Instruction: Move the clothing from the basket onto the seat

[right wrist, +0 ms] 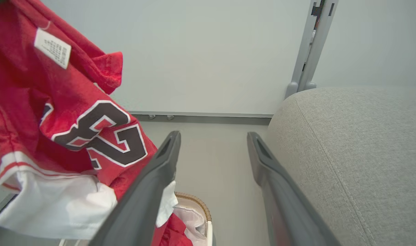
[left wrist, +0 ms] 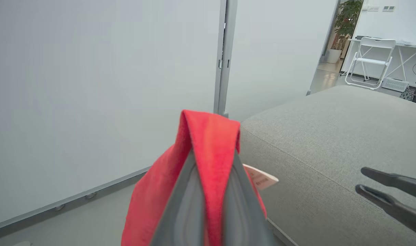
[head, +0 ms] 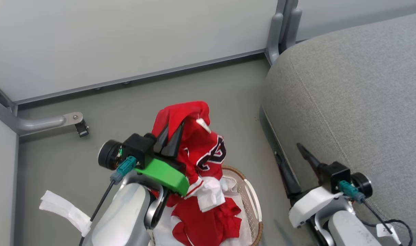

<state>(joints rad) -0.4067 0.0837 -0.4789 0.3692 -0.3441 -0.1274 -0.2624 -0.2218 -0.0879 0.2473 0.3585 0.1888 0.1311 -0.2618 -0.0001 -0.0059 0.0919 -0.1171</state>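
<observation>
Left hand [head: 174, 125] is clamping the clothing [head: 201, 150], which is hanging vertically below it into the basket [head: 254, 201]; right hand [head: 287, 149] is gaping wide.

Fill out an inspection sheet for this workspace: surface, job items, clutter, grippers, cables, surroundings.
Surface: bare grey floor.
Job's things: red jersey held up over the basket; more red clothing lies inside it; the seat stands to the basket's right, apart from it.
Clutter: white strip on the floor by the left forearm.
Grippers: left gripper shut on the jersey; right gripper open, holding nothing, beside the seat's edge.
Cables: black lead at the left wrist; tagged lead at the right wrist.
Surroundings: white partition panels, grey post; folding chair and plant beyond.
</observation>
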